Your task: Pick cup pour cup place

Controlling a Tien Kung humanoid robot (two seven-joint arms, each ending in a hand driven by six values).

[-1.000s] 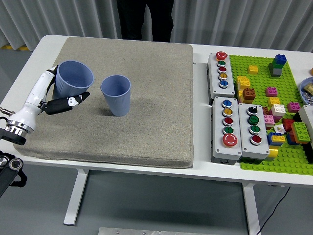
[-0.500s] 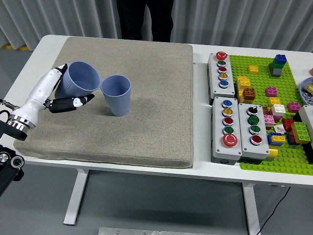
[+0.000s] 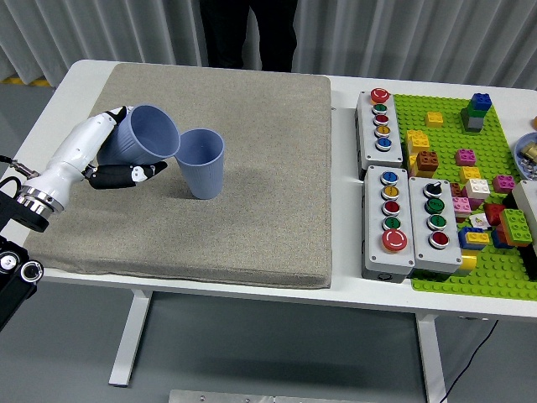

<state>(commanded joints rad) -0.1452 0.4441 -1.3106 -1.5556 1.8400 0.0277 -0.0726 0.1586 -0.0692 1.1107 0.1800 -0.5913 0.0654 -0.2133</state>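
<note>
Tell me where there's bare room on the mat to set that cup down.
The grey mat is bare right of the standing cup, toward the button boxes, and along its near edge. The left hand tilts the held cup over the standing one. The green brick plate is crowded.

tilted cup [image 3: 148, 134] left of upright cup [image 3: 201, 161], rims touching | both over mat [image 3: 252, 210] | button boxes [image 3: 403, 201] right of mat

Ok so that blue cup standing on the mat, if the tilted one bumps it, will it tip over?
Probably yes. The standing cup looks like thin, light plastic and narrows toward its base, so a nudge at the rim could topple it. The grey mat looks soft, giving less steady footing. The tilted cup in the left hand already sits right at its rim.
</note>
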